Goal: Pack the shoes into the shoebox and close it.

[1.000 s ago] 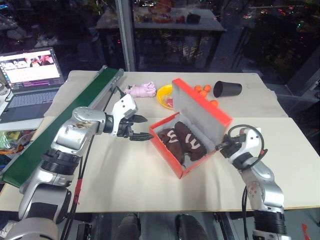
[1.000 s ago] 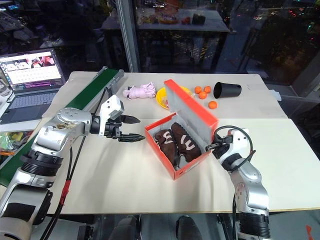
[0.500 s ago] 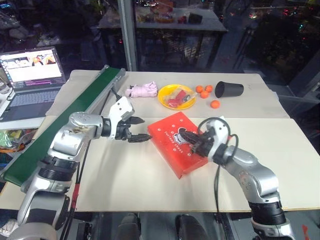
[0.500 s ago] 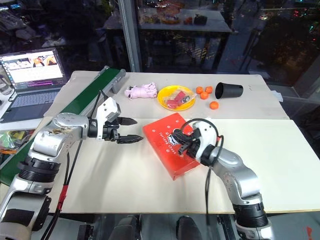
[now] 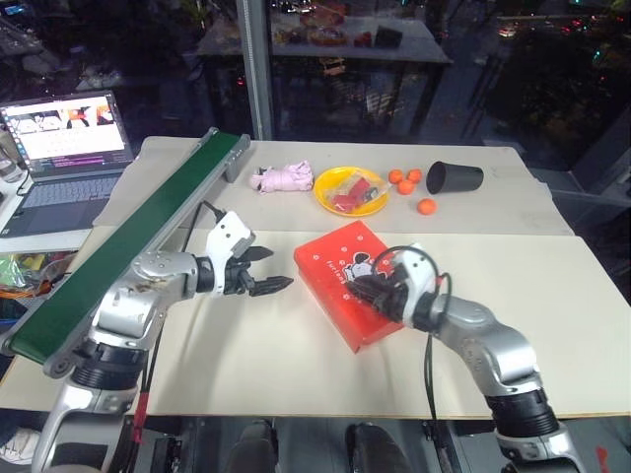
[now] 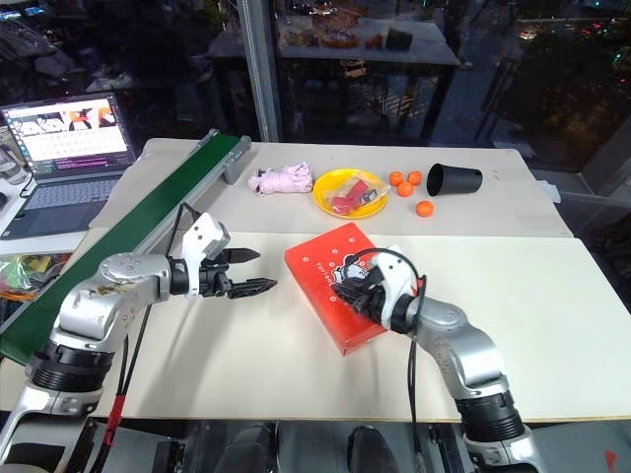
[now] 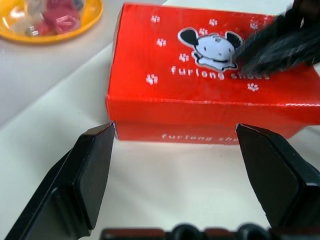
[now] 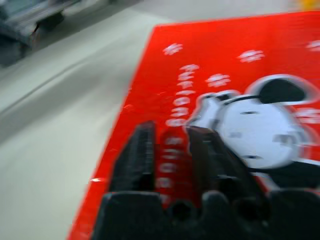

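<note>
Resting on the pale table (image 5: 296,374), the shoebox (image 5: 340,286) lies shut near the middle, its red lid flat and its cartoon print (image 5: 357,266) facing up. The shoes are hidden inside. The right gripper (image 5: 367,292) sits over the lid's near-right part, just beside the cartoon print; in the right wrist view its two black fingers (image 8: 142,155) stand a little apart with red lid showing between them, and they hold nothing. Whether the fingertips press on the lid or hang just above it cannot be told.

The left gripper (image 5: 268,271) hovers over bare table to the left of the shoebox, near it but apart, pointing toward the box's left side. Its fingers are spread wide and empty; the left wrist view shows the box's long red side framed between the two pads (image 7: 95,165).

Farther back, a yellow plate (image 5: 350,189) with small wrapped items sits beyond the box. A pink plush lump (image 5: 284,178) lies to the plate's left. To the plate's right are small orange balls (image 5: 404,182) and a black cup (image 5: 452,176) tipped on its side. A long green belt (image 5: 128,246) runs diagonally along the left edge of the table, and an open laptop (image 5: 64,148) stands at far left.
</note>
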